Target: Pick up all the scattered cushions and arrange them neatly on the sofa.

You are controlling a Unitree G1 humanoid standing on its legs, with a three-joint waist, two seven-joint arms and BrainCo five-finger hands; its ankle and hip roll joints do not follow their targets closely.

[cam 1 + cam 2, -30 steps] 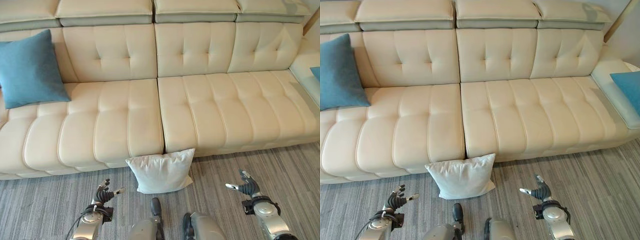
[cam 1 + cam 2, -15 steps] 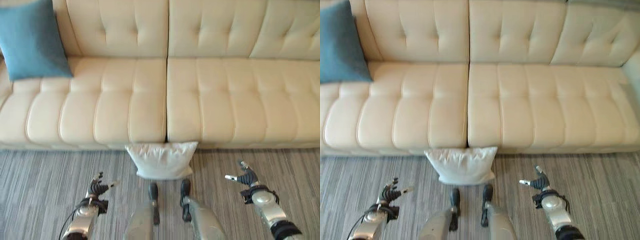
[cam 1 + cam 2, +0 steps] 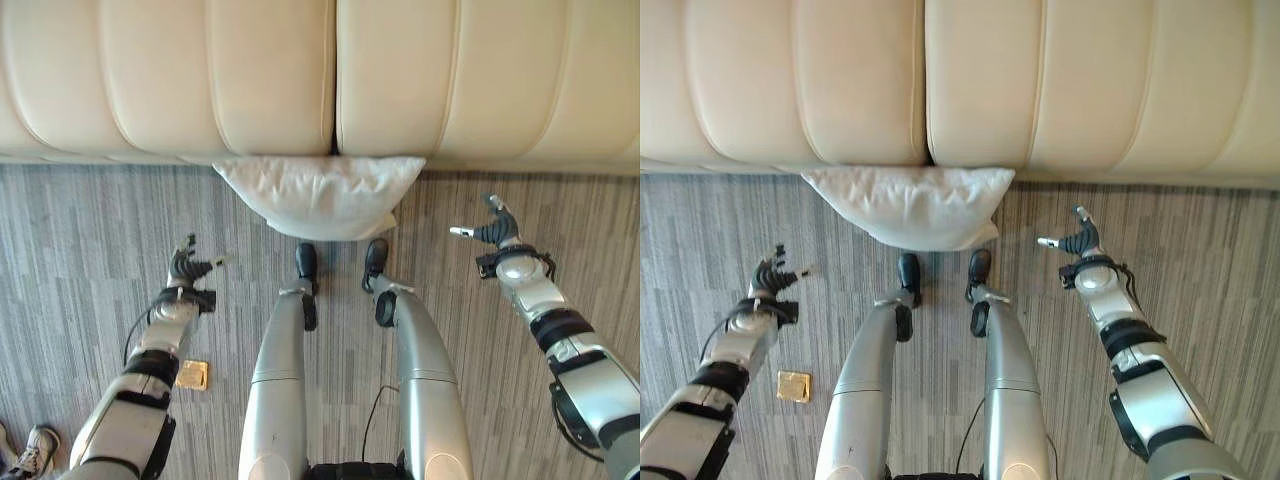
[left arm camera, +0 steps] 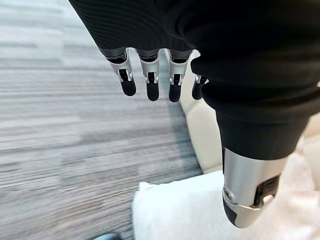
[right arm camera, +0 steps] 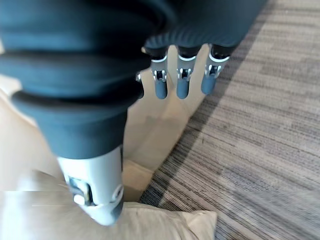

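Lying on the grey striped carpet [image 3: 80,230], the white cushion [image 3: 320,192] leans against the front edge of the cream sofa [image 3: 260,80], just under the seam between two seat sections. The left hand [image 3: 183,268] and the right hand [image 3: 492,228] hover over the carpet on either side of the cushion, apart from it, both with relaxed fingers and holding nothing. A small yellowish square object [image 3: 192,375] lies on the carpet near the left arm.

bright, even daylight; the sofa [image 3: 330,80] shows soft sheen, no harsh glare. a faint shadow sits under the white cushion [image 3: 320,195]. wrist views blur the near dark covers.
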